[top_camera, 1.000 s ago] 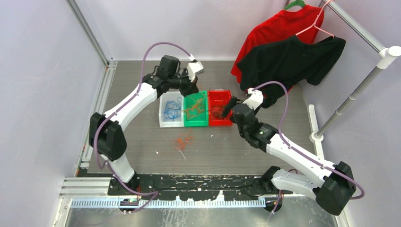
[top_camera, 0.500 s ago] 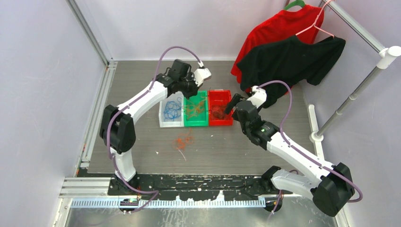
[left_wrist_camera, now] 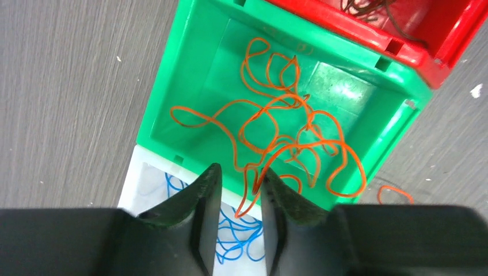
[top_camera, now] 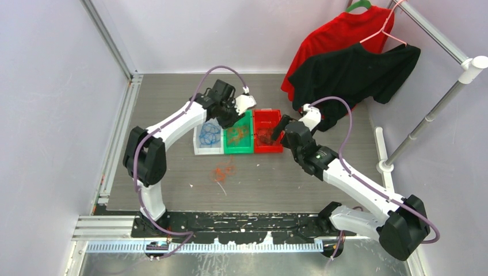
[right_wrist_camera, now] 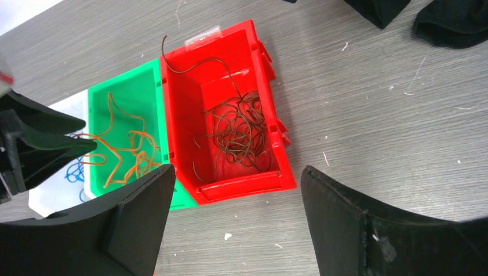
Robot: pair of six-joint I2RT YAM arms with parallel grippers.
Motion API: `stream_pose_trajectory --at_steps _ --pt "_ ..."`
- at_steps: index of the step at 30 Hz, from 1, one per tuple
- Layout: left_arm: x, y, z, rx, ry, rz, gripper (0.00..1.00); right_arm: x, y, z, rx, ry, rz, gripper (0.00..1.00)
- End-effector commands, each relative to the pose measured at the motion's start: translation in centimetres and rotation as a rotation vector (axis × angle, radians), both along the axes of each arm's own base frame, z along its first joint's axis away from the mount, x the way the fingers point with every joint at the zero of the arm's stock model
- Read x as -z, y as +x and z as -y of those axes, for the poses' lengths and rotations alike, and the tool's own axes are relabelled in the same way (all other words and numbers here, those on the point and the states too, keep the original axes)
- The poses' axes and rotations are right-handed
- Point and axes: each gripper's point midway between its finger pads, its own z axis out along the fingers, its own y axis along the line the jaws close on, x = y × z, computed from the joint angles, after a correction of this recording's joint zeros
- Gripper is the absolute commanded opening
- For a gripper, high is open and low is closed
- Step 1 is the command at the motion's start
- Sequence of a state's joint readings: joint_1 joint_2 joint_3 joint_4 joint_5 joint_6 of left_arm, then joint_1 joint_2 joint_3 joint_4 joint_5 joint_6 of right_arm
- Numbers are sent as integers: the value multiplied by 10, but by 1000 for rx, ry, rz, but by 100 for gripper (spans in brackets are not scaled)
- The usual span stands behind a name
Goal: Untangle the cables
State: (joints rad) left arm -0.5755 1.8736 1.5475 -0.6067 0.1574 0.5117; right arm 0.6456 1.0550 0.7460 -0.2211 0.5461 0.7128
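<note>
Centrally placed bins: white plastic bin (top_camera: 208,150), green plastic bin (left_wrist_camera: 172,86) and red plastic bin (right_wrist_camera: 247,187), side by side on the grey worktop (top_camera: 276,178).
Left claw (left_wrist_camera: 240,172): over the green bin's edge, fingers narrowly parted, released; one orange strand lies in the gap.
Right claw (right_wrist_camera: 237,172): spread wide, empty, above the red bin.
Cables: thin orange cables (left_wrist_camera: 276,132) looped in the green bin; dark brown-black cables (right_wrist_camera: 236,135) in the red bin; blue cables (top_camera: 210,133) in the white bin; small orange tangle (top_camera: 223,171) loose on the worktop, near the bins.
</note>
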Motion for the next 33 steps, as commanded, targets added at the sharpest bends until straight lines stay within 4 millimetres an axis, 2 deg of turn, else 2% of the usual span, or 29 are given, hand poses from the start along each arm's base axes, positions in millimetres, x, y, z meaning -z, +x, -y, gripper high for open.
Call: stream_pose_trajectory --at_steps 1,3,6,9,11,14,19,22,25,27,29,33 --pt "-44 -2 8 56 -51 21 38 -27 8 -10 -28 32 39 85" --pt "-54 -6 8 71 -69 4 56 -30 8 -14 -50 36 38 85" --pt "-65 -15 0 85 -86 -53 75 -30 9 -20 -75 36 29 84" --pt "-79 -19 -13 56 -117 -96 85 -28 9 -30 -119 52 15 83" --pt "-91 -20 -25 26 -152 -108 87 -22 8 -41 -155 56 -1 82" --pt "-112 -23 -45 -19 -201 -114 91 -13 -2 -75 -263 21 -14 81" --pt "-143 -42 -85 -158 -291 -186 100 28 -31 -158 -502 -126 -84 85" --pt "-153 -50 -118 -276 -351 -197 100 52 -41 -198 -606 -205 -122 89" --pt "-158 -62 -140 -344 -436 -205 99 82 -49 -227 -686 -288 -168 90" --pt "-157 -69 -150 -399 -481 -197 99 110 -52 -237 -714 -346 -218 90" --pt "-153 -77 -156 -427 -479 -196 100 128 -54 -242 -724 -374 -262 87" --pt "-153 -89 -164 -446 -470 -188 100 146 -62 -242 -739 -394 -292 81"
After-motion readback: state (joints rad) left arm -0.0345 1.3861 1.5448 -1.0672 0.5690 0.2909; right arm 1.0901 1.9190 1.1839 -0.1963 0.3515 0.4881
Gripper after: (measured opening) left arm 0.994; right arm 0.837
